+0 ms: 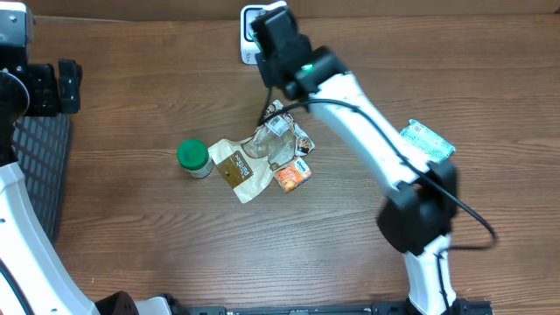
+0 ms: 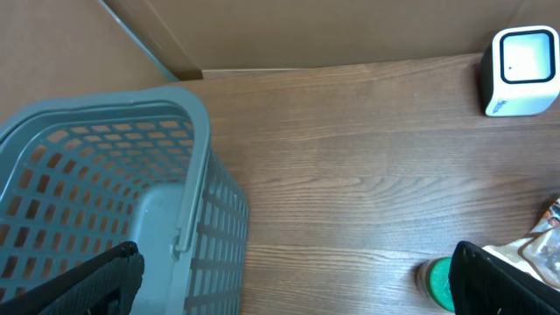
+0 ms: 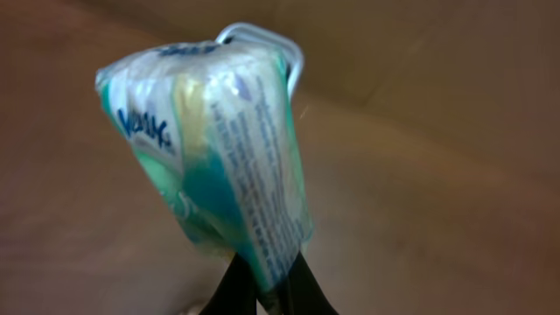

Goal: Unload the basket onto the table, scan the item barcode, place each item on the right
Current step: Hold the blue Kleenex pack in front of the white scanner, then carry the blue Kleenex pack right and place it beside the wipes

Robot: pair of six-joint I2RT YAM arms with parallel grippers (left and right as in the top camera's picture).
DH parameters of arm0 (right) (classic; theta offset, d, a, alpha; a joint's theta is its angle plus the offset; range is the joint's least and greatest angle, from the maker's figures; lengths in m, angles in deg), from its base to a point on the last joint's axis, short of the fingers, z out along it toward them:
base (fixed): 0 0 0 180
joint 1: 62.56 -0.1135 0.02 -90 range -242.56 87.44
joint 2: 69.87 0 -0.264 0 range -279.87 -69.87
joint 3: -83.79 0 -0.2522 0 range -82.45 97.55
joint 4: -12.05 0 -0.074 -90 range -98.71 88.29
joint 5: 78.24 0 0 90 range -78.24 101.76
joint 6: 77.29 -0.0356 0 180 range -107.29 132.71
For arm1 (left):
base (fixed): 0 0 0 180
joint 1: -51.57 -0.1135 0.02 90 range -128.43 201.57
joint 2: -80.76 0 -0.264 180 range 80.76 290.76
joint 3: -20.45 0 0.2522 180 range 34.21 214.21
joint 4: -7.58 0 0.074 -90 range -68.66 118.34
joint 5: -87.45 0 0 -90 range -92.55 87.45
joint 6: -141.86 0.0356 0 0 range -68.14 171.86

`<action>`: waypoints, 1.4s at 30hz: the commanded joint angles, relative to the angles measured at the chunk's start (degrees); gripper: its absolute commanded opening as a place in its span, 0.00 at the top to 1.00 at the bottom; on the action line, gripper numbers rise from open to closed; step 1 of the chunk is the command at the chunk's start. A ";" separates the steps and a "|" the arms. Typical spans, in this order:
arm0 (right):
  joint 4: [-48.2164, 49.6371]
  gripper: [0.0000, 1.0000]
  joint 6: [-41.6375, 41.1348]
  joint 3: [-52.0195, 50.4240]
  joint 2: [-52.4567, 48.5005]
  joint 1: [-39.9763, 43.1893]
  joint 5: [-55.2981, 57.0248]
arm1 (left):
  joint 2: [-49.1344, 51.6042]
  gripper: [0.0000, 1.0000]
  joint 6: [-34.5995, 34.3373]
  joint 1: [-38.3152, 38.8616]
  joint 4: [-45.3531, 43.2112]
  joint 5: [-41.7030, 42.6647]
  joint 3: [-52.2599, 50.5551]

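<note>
My right gripper (image 3: 267,271) is shut on a teal and green tissue pack (image 3: 210,131), pinching its lower edge. The pack's printed side faces the camera. Just behind the top of the pack shows the rim of the white scanner (image 3: 262,35). From overhead, the right gripper (image 1: 273,31) is at the scanner (image 1: 248,39) by the table's far edge, and the pack is hidden under it. My left gripper (image 2: 293,289) stands open and holds nothing, far left next to the grey basket (image 2: 105,192).
A pile lies mid-table: a green-lidded jar (image 1: 193,157), a brown pouch (image 1: 234,168), a clear wrapper (image 1: 276,140) and an orange packet (image 1: 293,173). Another teal pack (image 1: 427,140) lies at the right. The basket (image 1: 39,166) stands at the left edge.
</note>
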 commanded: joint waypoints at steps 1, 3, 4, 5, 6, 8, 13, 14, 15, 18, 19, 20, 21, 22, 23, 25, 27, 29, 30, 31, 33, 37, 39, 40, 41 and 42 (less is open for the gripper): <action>10.27 0.96 18.97 1.51 -3.65 0.15 15.30 | -0.04 0.00 0.85 -0.31 -0.13 0.17 0.15; 18.91 0.96 25.70 1.51 -6.03 0.59 15.28 | -0.04 0.00 0.85 -0.31 -0.15 0.17 0.15; 23.12 0.96 28.81 1.46 -7.13 0.81 15.02 | -0.04 0.00 0.85 -0.31 -0.15 0.17 0.15; 26.56 0.96 31.34 1.46 -8.11 0.98 14.53 | -0.04 0.00 0.85 -0.31 -0.15 0.17 0.15; 30.62 0.96 34.01 1.46 -9.27 1.22 14.29 | -0.04 0.00 0.85 -0.31 -0.15 0.17 0.15; 35.65 0.96 37.46 1.46 -10.88 1.36 13.55 | -0.04 0.00 0.85 -0.31 -0.15 0.17 0.15; 44.78 0.96 43.45 1.46 -15.19 2.23 10.43 | -0.04 0.00 0.85 -0.31 -0.15 0.17 0.15; 46.49 0.96 44.24 1.46 -16.48 2.64 8.81 | -0.04 0.01 0.85 -0.31 -0.15 0.20 0.15; 46.93 0.96 44.35 1.46 -17.03 2.82 8.22 | -0.04 0.00 0.85 -0.31 -0.15 0.17 0.15; 47.82 0.96 44.33 1.46 -19.12 3.13 7.02 | -0.04 0.00 0.85 -0.31 -0.15 0.17 0.15; 47.71 0.96 44.35 1.46 -19.47 3.13 6.99 | -0.04 0.00 0.85 -0.31 -0.15 0.20 0.15; 47.74 0.96 44.35 1.46 -20.09 3.13 6.88 | -0.04 0.00 0.85 -0.31 -0.15 0.20 0.15; 47.67 0.96 44.37 1.46 -20.26 3.13 6.91 | -0.04 0.01 0.85 -0.31 -0.15 0.20 0.15; 47.67 0.96 44.37 1.46 -20.74 3.13 6.93 | -0.04 0.00 0.85 -0.31 -0.15 0.20 0.15; 47.69 0.96 44.39 1.46 -20.87 3.13 6.99 | -0.04 0.00 0.85 -0.31 -0.15 0.20 0.15; 46.90 0.96 44.35 1.44 -21.20 3.13 7.08 | -0.04 0.01 0.85 -0.31 -0.15 0.20 0.15; 45.99 0.96 44.37 1.46 -21.20 3.13 7.10 | -0.04 0.01 0.85 -0.31 -0.15 0.20 0.15; 45.53 0.96 44.39 1.46 -21.20 3.13 7.13 | -0.04 0.01 0.85 -0.31 -0.15 0.17 0.15; 45.53 0.96 44.41 1.44 -21.20 3.13 7.39 | -0.04 0.01 0.85 -0.31 -0.15 0.17 0.15; 45.53 0.96 44.39 1.46 -21.20 3.13 7.56 | -0.04 0.01 0.85 -0.31 -0.15 0.20 0.15; 45.55 0.96 44.37 1.46 -21.20 3.13 8.26 | -0.04 0.00 0.85 -0.31 -0.15 0.20 0.15; 45.55 0.96 44.37 1.46 -21.20 3.06 8.39 | -0.04 0.00 0.85 -0.31 -0.15 0.20 0.15; 45.55 0.96 44.37 1.46 -21.18 3.06 8.41 | -0.04 0.00 0.85 -0.31 -0.15 0.20 0.15; 45.55 0.96 44.37 1.46 -21.18 3.06 8.41 | -0.04 0.01 0.85 -0.31 -0.15 0.20 0.15; 45.55 0.96 44.35 1.46 -21.18 3.06 8.44 | -0.04 0.00 0.85 -0.31 -0.15 0.20 0.15; 45.55 0.96 44.35 1.46 -21.18 3.06 8.44 | -0.04 0.00 0.85 -0.31 -0.13 0.20 0.15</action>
